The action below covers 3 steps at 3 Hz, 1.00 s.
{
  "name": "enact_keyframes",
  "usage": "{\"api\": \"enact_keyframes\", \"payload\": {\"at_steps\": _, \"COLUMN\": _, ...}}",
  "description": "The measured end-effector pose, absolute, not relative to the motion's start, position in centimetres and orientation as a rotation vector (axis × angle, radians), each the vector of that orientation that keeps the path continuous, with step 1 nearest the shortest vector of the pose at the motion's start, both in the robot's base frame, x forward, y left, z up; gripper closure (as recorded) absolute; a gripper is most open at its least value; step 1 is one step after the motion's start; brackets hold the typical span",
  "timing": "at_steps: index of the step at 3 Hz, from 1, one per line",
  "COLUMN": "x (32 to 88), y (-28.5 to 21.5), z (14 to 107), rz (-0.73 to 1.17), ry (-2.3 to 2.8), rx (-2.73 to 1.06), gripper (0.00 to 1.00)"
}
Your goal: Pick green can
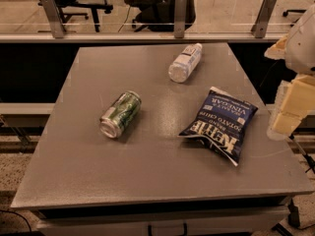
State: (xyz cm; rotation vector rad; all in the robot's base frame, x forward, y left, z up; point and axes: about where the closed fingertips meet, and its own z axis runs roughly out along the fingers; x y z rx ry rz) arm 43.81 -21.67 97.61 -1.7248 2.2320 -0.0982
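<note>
The green can [120, 114] lies on its side on the grey table [147, 181], left of the middle, with its silver end towards the front left. My gripper [288, 109] shows as pale cream blocks at the right edge of the view, beyond the table's right side. It is well to the right of the can and holds nothing that I can see.
A clear plastic water bottle [185, 62] lies on its side at the back of the table. A dark blue chips bag [219, 124] lies right of the can, between it and the gripper. A glass railing [177, 14] and office chairs stand behind the table.
</note>
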Motion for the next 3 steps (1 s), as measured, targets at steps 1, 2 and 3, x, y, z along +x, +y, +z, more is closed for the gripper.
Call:
{"api": "enact_keyframes", "payload": {"at_steps": 1, "x": 43.8, "y": -21.6, "z": 97.7, "rz": -0.100, "ry": 2.229, "rx": -1.725, "gripper": 0.00}}
{"api": "enact_keyframes", "payload": {"at_steps": 2, "x": 45.2, "y": -19.8, "z": 98.1, "rz": -0.087, "ry": 2.131, "rx": -1.793, "gripper": 0.00}}
{"api": "enact_keyframes", "payload": {"at_steps": 3, "x": 47.1, "y": -17.1, "z": 98.0, "rz": -0.052, "ry": 2.012, "rx": -1.888, "gripper": 0.00}}
